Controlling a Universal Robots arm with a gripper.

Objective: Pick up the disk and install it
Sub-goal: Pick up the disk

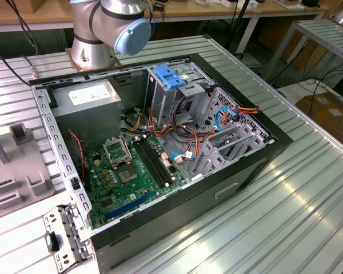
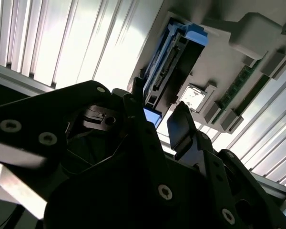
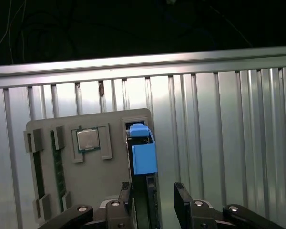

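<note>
The disk (image 3: 144, 152) stands on edge in a slot of a grey holder plate (image 3: 105, 176), with its blue side rail showing. In the second wrist view the disk (image 2: 174, 62) shows its dark edge and connector. My gripper (image 3: 155, 198) is open and straddles the disk's near end. One of its fingers (image 3: 126, 194) lies close against the disk, while the other stands off with a gap. The same gripper (image 2: 157, 112) has a bit of blue rail showing between its fingers (image 2: 181, 126). The arm's base (image 1: 103, 34) stands behind the computer case.
The open computer case (image 1: 160, 142) lies on the ribbed metal table (image 1: 308, 188), with a drive cage under a light-blue latch (image 1: 168, 77), a grey power-supply box (image 1: 86, 103) and loose cables. The holder plate also carries a processor chip (image 3: 88, 139) and a memory stick (image 3: 57, 162).
</note>
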